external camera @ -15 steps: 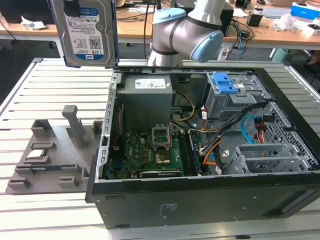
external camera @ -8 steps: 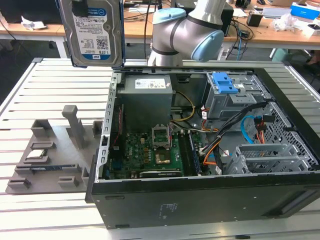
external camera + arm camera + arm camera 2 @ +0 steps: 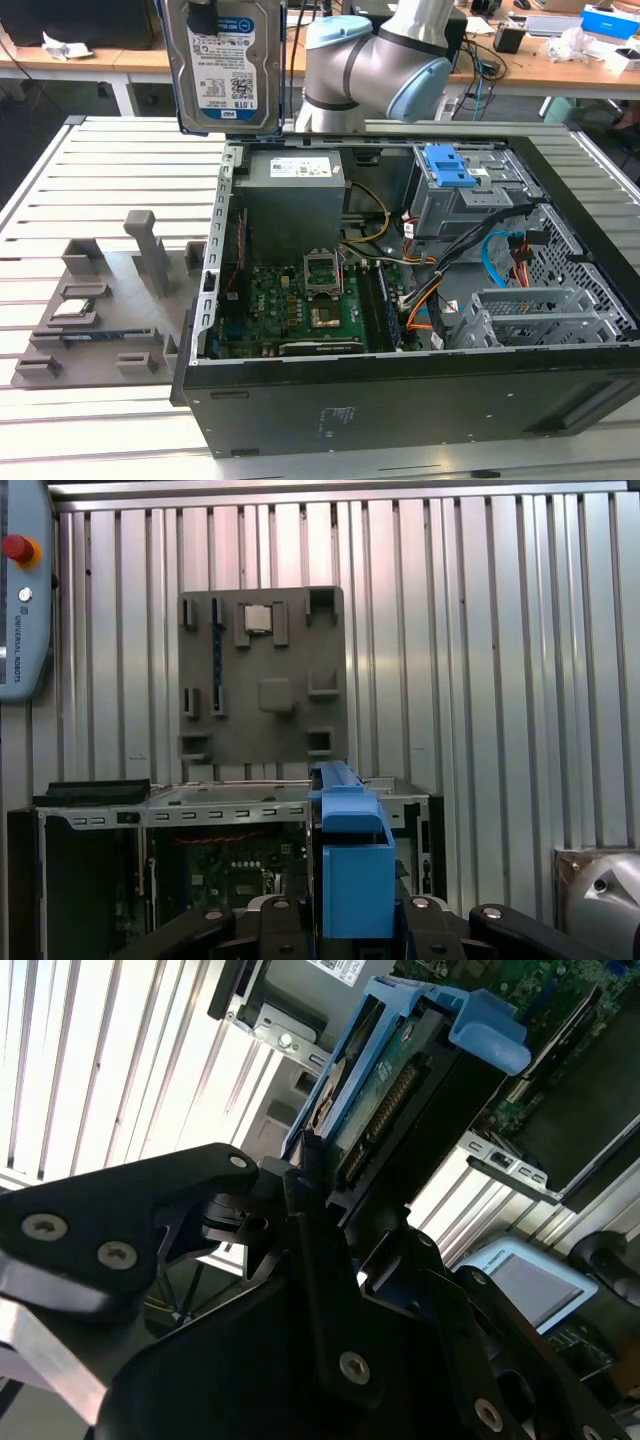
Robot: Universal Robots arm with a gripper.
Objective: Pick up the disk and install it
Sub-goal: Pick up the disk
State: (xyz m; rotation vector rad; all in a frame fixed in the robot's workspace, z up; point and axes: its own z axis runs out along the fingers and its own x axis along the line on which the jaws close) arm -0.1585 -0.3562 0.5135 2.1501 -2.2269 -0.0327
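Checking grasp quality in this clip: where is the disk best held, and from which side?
Probably as the gripper has it: pinching the disk across its flat faces at the upper short end, from above. It hangs upright, and that leaves the blue carrier rail along its edges free.

Bright, even indoor light falls from above in the exterior view. The table (image 3: 110, 170) gleams softly, the disk (image 3: 228, 60) shows a pale sheen, and the inside of the case (image 3: 400, 400) is in mild shadow. In the second wrist view the table burns out to white glare and the gripper (image 3: 315, 1165) is almost a black silhouette. In the first wrist view streaky reflections run along the table.
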